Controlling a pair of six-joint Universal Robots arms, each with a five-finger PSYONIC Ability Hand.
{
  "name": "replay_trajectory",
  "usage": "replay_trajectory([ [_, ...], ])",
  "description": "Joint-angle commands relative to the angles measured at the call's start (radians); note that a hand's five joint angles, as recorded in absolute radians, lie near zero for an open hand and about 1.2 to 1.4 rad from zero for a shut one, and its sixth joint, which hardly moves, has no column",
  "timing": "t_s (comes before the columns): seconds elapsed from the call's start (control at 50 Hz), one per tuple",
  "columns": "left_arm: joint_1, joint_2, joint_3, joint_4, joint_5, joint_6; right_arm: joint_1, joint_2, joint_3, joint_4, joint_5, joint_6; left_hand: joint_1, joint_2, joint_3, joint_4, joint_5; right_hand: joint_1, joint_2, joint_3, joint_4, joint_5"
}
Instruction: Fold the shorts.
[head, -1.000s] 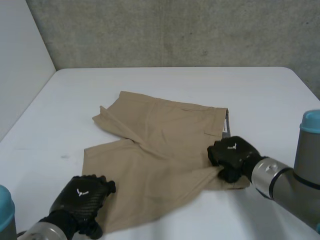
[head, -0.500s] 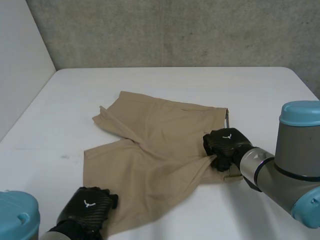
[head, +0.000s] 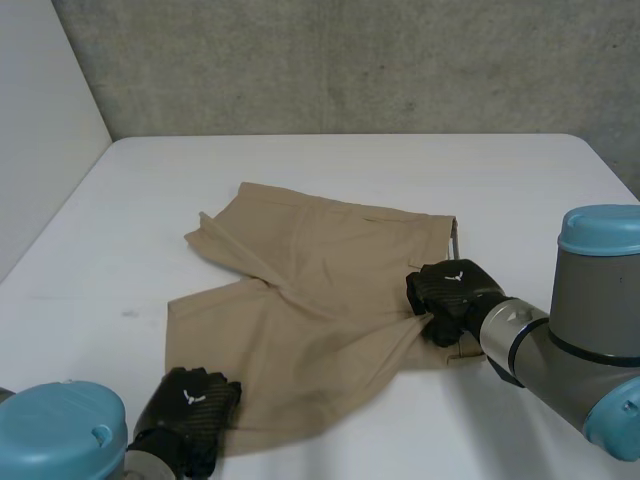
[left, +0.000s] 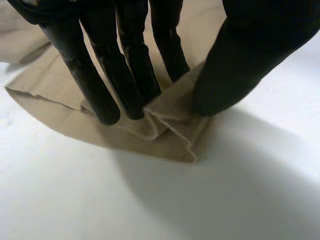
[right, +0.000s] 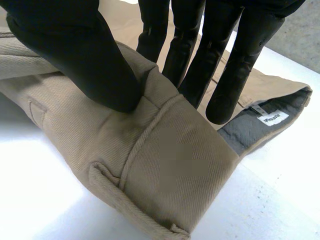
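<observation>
Now left hand (left: 125, 60) pinches a hem corner (left: 172, 131) of the shorts (head: 320, 290); right hand (head: 452, 296) pinches their waistband (right: 170, 170).

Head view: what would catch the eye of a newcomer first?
The tan shorts lie spread across the middle of the white table. The left robot hand pinches a leg hem corner at the near edge, and the right robot hand pinches the waistband, with a fold of it raised.
</observation>
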Motion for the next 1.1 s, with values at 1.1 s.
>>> replay_trajectory([
  [1.1,0.255,-1.125,1.638,0.421,0.298,0.341,0.001,0.744,-0.943,-0.36,0.144,-0.409,0.175,0.023,0.024,0.021,0.031,-0.376,-0.586,-0.589,-0.597,-0.581],
])
